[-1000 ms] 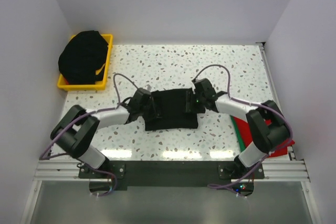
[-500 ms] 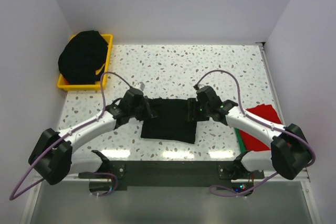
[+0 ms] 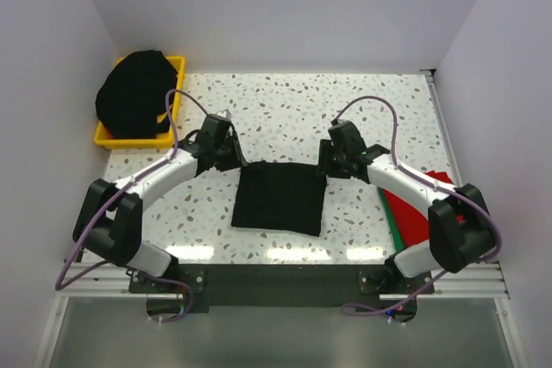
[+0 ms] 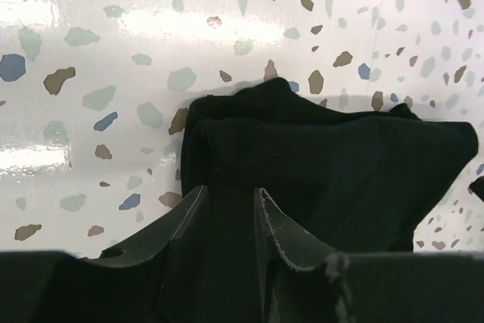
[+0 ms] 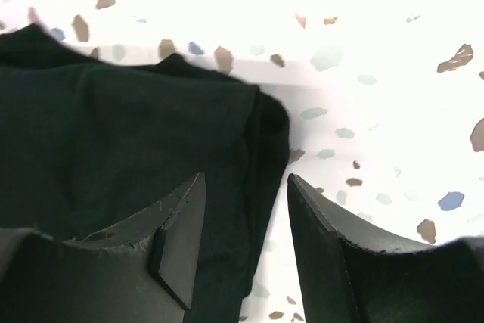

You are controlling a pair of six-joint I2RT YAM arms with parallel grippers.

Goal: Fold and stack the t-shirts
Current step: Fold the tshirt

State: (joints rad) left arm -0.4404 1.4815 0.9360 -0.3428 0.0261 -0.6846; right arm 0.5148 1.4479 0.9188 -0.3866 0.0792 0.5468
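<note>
Top external shows your folded black t-shirt (image 3: 278, 198) lying central, left gripper (image 3: 231, 158) at its eleven o'clock corner, right gripper (image 3: 329, 161) at one o'clock, both spread, pinching nothing. The fold looks done; next, regrip and stack it.

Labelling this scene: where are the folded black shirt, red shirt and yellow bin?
folded black shirt (image 3: 278, 198): top view, its middle.
red shirt (image 3: 410, 221): top view, exposed patch.
yellow bin (image 3: 134, 141): top view, near wall.

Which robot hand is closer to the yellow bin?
Left. The left hand is at the far left corner of the folded black shirt, not far from the yellow bin. The right hand is at the shirt's far right corner, much farther away.
</note>
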